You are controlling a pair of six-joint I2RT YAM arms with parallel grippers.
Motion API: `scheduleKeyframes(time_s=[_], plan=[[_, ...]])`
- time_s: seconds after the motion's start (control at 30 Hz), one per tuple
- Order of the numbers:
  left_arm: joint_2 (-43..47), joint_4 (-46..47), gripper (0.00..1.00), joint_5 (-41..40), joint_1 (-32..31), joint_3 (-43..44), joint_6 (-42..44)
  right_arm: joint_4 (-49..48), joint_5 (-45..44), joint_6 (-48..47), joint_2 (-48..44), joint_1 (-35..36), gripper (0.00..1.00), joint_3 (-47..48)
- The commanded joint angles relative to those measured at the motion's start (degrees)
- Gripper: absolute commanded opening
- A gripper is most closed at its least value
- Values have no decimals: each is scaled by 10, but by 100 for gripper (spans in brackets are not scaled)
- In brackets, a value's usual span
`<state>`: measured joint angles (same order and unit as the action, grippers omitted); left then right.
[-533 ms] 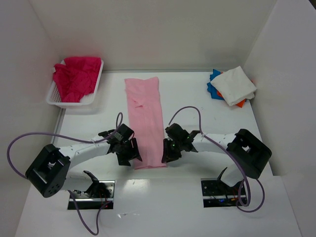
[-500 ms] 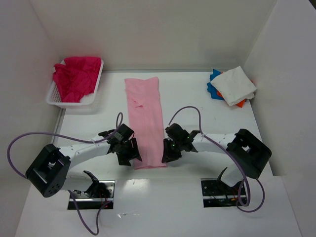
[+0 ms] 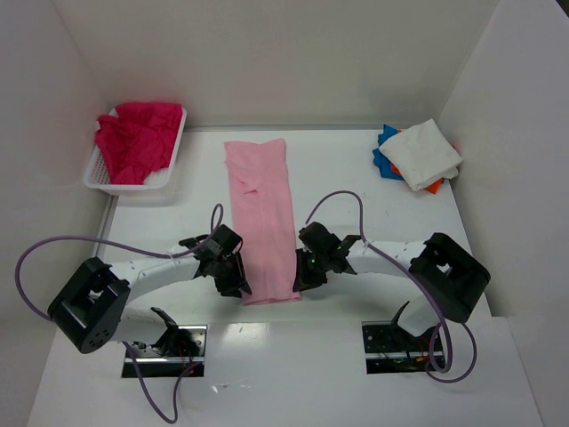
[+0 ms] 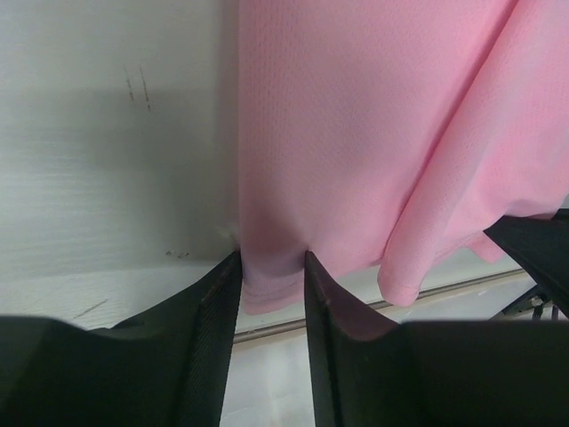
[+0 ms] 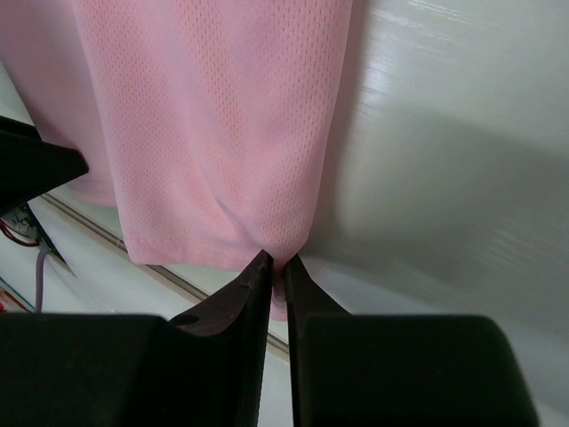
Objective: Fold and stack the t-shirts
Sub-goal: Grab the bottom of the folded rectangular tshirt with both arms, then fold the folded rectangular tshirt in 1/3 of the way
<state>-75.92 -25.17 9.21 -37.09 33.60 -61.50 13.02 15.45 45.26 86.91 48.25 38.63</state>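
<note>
Pink t-shirt [image 3: 260, 218] lies on the desk [image 3: 373, 222] as a long strip. Right hand [image 3: 302, 274] is pinched tight on its near right corner. Left hand [image 3: 236, 283] is narrowed on the near left corner, still closing, not yet gripping. Step: end-fold. Next move calls for both corners to rise together.

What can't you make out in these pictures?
Top view: the blue t-shirt and orange t-shirt lie mostly under the white t-shirt; their folds are hidden.
Top view: the magenta heap in the basket is too crumpled to count shirts.
Wrist views: the pink t-shirt runs off the frame; its far end is unseen.
</note>
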Motion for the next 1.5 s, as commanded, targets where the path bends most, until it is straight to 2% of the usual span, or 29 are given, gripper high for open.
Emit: scheduleKeyframes(time_s=[0.0, 0.2, 0.3, 0.37, 0.53, 0.73, 0.9, 1.2, 1.47], plan=[[-5, 4, 39, 3, -5, -13, 5, -6, -14, 5, -17, 5, 15, 5], [-10, 4, 9, 3, -5, -13, 5, -6, -19, 11, -17, 5, 10, -1], [-10, -2, 0, 3, -5, -13, 5, -6, -22, 11, -24, 5, 3, -1], [3, -8, 0, -1, -5, -13, 5, -3, -24, 16, -27, 5, 0, -1], [30, -39, 0, -17, -5, 3, 5, 11, -43, 16, -54, 5, 0, 2], [76, -72, 0, -33, -5, 59, 16, 47, -60, 16, -80, -3, 0, 43], [85, -89, 0, -41, 37, 120, 55, 63, -57, -12, -76, -45, 0, 95], [-12, -80, 0, -26, 150, 231, 158, 71, -17, -87, 30, -139, 0, 242], [-123, -55, 0, 10, 203, 316, 206, 90, 7, -132, 164, -171, 0, 406]])
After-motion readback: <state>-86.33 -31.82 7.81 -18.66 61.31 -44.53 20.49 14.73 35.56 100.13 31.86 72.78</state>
